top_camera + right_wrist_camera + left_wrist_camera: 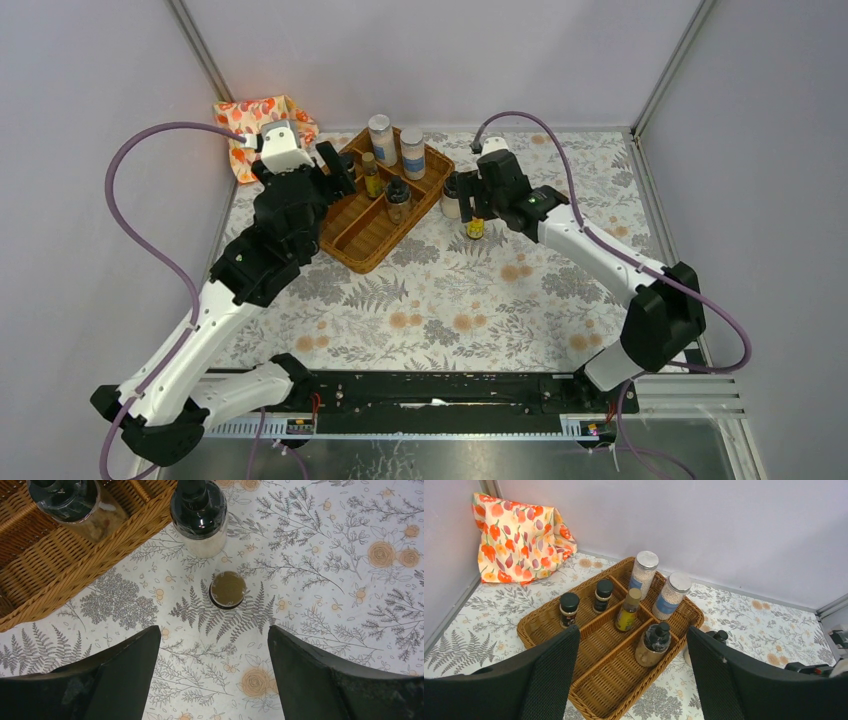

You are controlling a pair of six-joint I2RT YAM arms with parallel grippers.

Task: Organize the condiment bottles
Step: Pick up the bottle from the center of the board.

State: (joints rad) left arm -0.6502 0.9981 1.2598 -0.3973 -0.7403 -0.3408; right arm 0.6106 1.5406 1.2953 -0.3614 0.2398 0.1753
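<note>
The wicker tray [352,240] holds two clear silver-lidded jars [381,138] [412,152], a slim yellow bottle [371,176] and a dark-topped pump bottle [398,198]. The left wrist view shows them [643,574] [671,595] [628,611] [653,645], plus two short black-capped spice jars [569,609] [602,595] in the left compartment. My left gripper [633,632] is open and empty above the tray's left side. My right gripper [214,632] is open, above the table just short of a slim yellow brown-capped bottle [228,589] [474,228]. A white black-capped bottle [199,515] [452,196] stands beside the tray.
An orange-patterned cloth [262,125] lies in the back left corner, also in the left wrist view [516,535]. Grey walls close in the floral table [480,300] at back and sides. The tray's near end holds nothing.
</note>
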